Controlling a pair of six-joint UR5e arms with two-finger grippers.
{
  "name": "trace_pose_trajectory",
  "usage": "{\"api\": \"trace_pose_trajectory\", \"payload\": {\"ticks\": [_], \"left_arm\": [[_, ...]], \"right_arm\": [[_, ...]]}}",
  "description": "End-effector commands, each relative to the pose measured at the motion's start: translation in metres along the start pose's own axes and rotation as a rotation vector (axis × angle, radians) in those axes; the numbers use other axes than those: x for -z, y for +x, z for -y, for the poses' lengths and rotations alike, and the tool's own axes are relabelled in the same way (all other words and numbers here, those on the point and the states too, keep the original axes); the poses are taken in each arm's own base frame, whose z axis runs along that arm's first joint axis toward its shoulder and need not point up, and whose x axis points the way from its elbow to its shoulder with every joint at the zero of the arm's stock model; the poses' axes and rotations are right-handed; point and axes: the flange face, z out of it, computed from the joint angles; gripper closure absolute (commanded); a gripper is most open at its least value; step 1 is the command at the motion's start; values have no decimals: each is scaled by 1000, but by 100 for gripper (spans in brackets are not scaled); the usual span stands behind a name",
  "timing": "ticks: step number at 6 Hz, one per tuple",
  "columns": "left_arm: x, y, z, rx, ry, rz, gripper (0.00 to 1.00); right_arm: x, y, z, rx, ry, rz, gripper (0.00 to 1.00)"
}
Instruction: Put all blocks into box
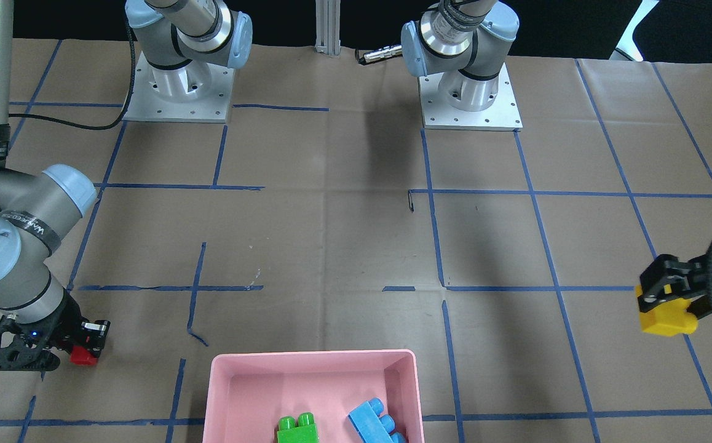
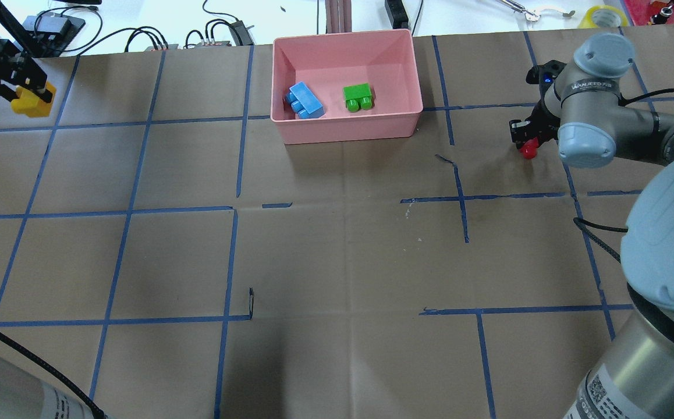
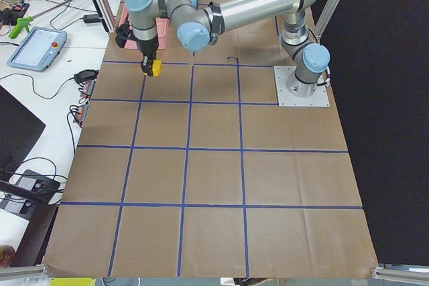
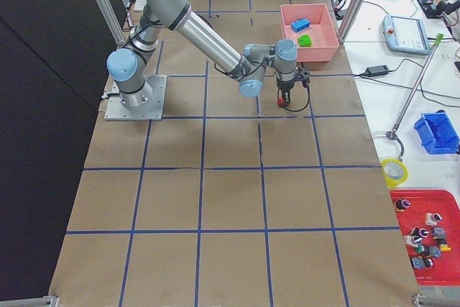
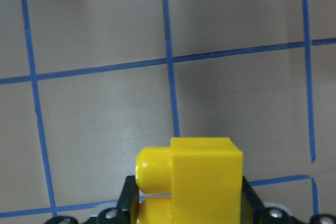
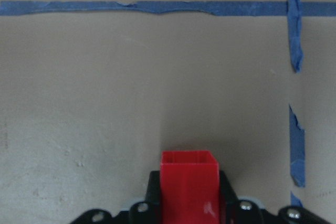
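The pink box (image 2: 348, 132) stands at the table's far edge, also in the front view (image 1: 221, 394) and right view (image 4: 327, 52). In it lie the blue block (image 2: 305, 100) and the green block (image 2: 358, 96). My left gripper (image 2: 28, 96) is shut on the yellow block (image 2: 33, 102), held above the table far left of the box; it shows in the left wrist view (image 5: 199, 182) and front view (image 1: 668, 317). My right gripper (image 2: 526, 145) is shut on the red block (image 2: 527, 152), right of the box, close above the paper; it shows in the right wrist view (image 6: 189, 182).
Brown paper with blue tape lines (image 2: 238, 134) covers the table. Cables and devices (image 2: 139, 35) lie beyond the far edge. The two arm bases (image 1: 178, 86) stand on the robot's side. A roll of tape (image 2: 602, 14) lies at the far right.
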Motion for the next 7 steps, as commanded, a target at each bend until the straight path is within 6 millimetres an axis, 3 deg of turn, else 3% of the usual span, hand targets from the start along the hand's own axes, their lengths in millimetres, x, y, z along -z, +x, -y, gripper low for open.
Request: {"api": "trace_pose_trajectory", "payload": {"ticks": [1,3,4,5,6,7], "left_arm": [[-11,146,62,-34,-11,11,100],[-47,260,96,26,22,-49,100],[-92,292,118,39,48,-95,100],[-137,305,131,37,50,-94,100],[-181,308,148,45,91,-92,100],[-204,309,151,44,87,-82,94]], "right_arm": [[31,4,17,5,38,-11,94],[72,5,15,0,-93,22,94],[102,5,10,0,-168,26,94],[143,7,6,3,-246,10,95],[165,4,-2,4,-355,40,95],[181,0,4,5,-344,54,95]]}}
